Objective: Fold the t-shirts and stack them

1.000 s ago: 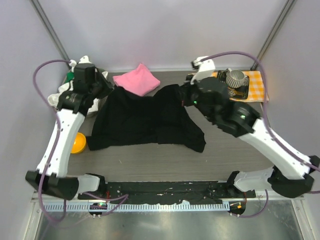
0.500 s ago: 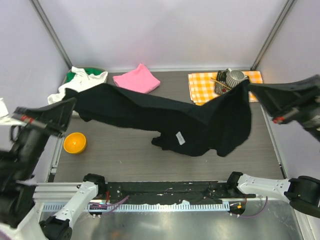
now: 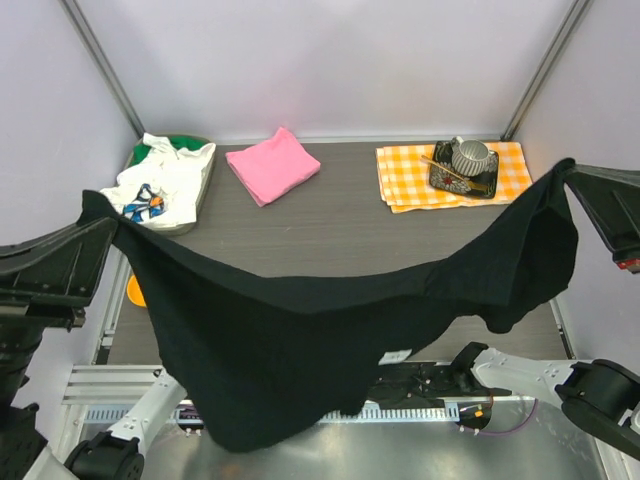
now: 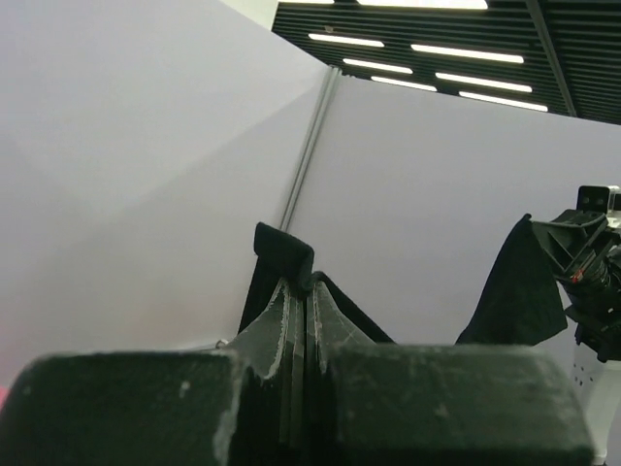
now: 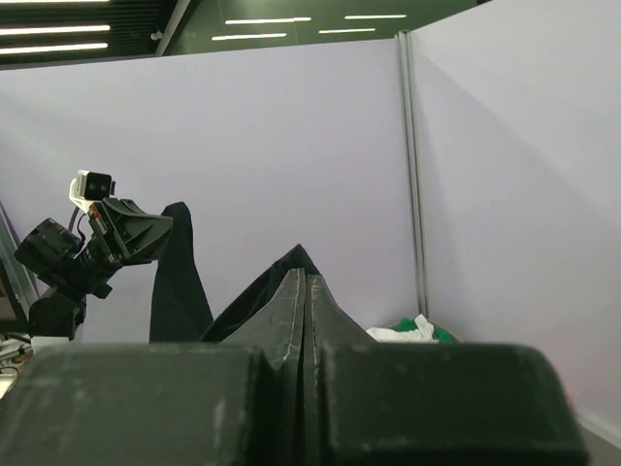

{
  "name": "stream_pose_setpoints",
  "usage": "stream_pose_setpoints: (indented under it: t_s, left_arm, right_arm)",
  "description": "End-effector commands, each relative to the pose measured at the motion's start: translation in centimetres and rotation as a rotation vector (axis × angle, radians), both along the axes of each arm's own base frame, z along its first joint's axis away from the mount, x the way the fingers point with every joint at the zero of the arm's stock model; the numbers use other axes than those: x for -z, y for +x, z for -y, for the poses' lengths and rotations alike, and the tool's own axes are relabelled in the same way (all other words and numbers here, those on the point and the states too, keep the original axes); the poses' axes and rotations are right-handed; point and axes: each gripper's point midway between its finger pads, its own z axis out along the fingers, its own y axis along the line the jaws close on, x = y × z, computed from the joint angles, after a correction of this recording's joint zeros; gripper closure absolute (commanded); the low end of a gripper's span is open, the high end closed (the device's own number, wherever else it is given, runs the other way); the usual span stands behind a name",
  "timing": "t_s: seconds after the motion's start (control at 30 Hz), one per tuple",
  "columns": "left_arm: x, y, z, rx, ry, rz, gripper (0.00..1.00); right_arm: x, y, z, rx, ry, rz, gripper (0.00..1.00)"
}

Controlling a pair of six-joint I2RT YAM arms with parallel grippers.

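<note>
The large black t-shirt (image 3: 300, 340) hangs in the air, stretched across the near half of the table between both arms. My left gripper (image 3: 100, 216) is shut on one corner at the far left, and in the left wrist view black cloth (image 4: 283, 254) sticks out past the closed tips (image 4: 305, 287). On the far right my right gripper (image 3: 568, 172) is shut on the opposite corner, with black cloth (image 5: 254, 289) behind its closed tips (image 5: 305, 278). The shirt's middle sags low, over the table's near edge. A folded pink t-shirt (image 3: 272, 165) lies at the back.
A green basket (image 3: 203, 178) holding a white printed garment (image 3: 160, 185) stands at the back left. An orange-and-white checked cloth (image 3: 405, 180) at the back right carries a dark tray (image 3: 488, 186) with a grey cup (image 3: 470, 156). An orange bowl (image 3: 133, 292) peeks out under the shirt at left.
Both arms have lifted the black t-shirt off the table, spread it wide and drawn it toward the near edge. The garment in the basket and the checked cloth are now uncovered.
</note>
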Motion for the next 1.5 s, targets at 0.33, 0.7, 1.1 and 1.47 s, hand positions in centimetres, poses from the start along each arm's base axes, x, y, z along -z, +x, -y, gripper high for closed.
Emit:
stream_pose_setpoints:
  t_s: [0.33,0.7,1.1,1.47]
  left_arm:
    - [23.7,24.8,3.2,-0.113,0.018,-0.608,1.0]
    - [43.7,34.1,-0.5,-0.428,0.012,-1.0,1.0]
    - [46.4,41.9,-5.9,-0.596,-0.03,-1.092,1.0]
    - [44.2,49.6,-9.7,-0.615,-0.01,-1.093,1.0]
  right_arm:
    - [19.0,21.9,-6.7,0.537,-0.283,-0.478,0.99]
    - [35.0,37.1,-0.6,0.736,-0.297,-0.832,0.99]
    - [37.6,47.0,0.0,0.759,-0.304,-0.861,0.99]
    - [35.3,52.9,-0.6,0.76,-0.329,-0.801,0.99]
